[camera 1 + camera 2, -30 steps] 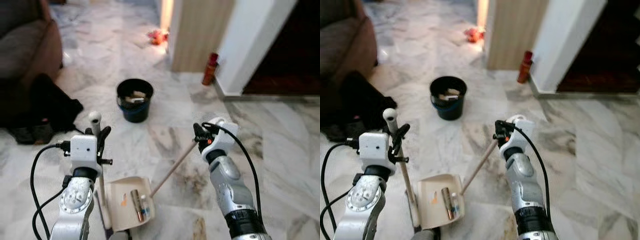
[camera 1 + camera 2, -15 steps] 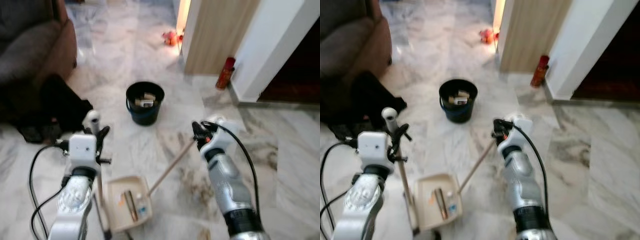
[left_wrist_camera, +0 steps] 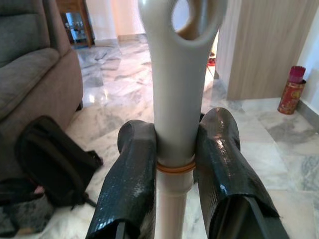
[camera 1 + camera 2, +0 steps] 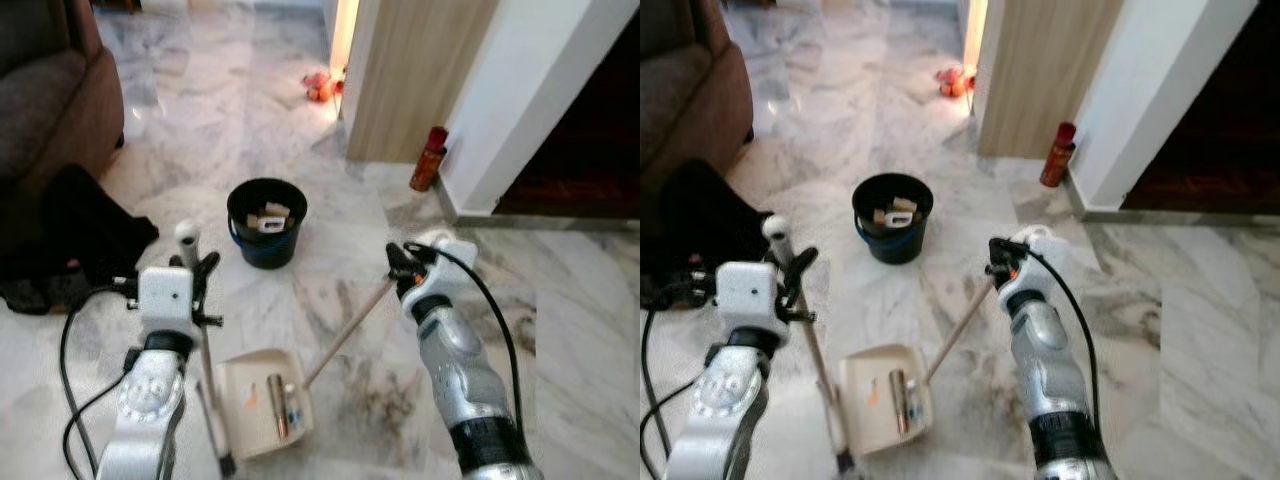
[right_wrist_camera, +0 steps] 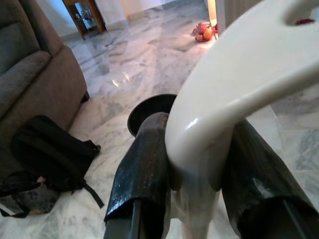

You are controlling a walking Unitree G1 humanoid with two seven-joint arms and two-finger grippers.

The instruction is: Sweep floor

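1. Landmark: the black bucket (image 4: 266, 222) stands on the marble floor (image 4: 570, 300).
2. A dark bag (image 4: 85, 235) lies left of the bucket, beside a brown sofa (image 4: 50, 100).
3. The left gripper (image 3: 174, 174) is near and left of the bucket, fingers (image 3: 132, 184) clamped on the white upright handle (image 3: 177, 99).
4. The dustpan (image 4: 262, 402) rests on the floor nearer the robot than the bucket, with small litter inside.
5. The right gripper (image 4: 398, 270) is near and right of the bucket, fingers (image 5: 144, 169) closed on the dustpan's handle (image 4: 345, 338), which slants down to the pan.
6. A red can (image 4: 428, 158) stands right of the bucket by the wall.
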